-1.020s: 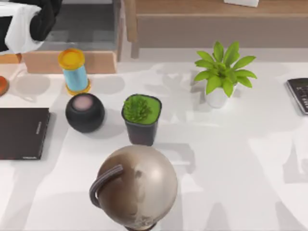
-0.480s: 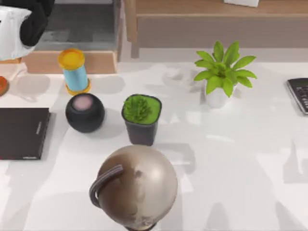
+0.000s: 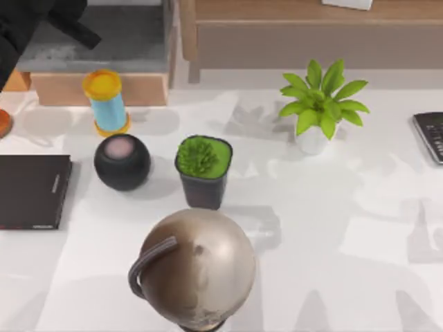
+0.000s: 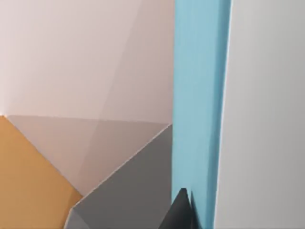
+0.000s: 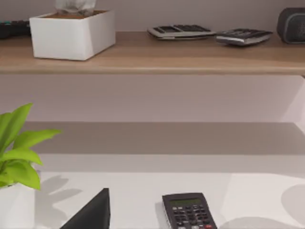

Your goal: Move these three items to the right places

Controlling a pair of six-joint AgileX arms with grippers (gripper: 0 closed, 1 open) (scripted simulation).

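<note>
Top view: my left arm (image 3: 28, 21) is reaching over the far-left corner of the desk (image 3: 332, 228), above the wooden tray (image 3: 104, 88) with its grey floor. In the left wrist view the left claw (image 4: 183, 214) is pressing against the teal book (image 4: 198, 105) seen edge-on, white pages beside the cover. I judge it is clamping the book rather than hanging open.

The book is looking thick and stiff, and probably weighty. Gripping across cover and pages near the spine should be stopping it from fanning open or twisting.

The small orange object (image 3: 3, 123) is lying at the desk's left edge, near the thin black book (image 3: 31, 191). Being rounded, it may be inclined to roll or slip, so a grip across its widest part suits it.

The right claw (image 5: 90, 214) is idling low by the calculator (image 5: 190, 212) at the desk's right side, and how far open it is I cannot tell.
</note>
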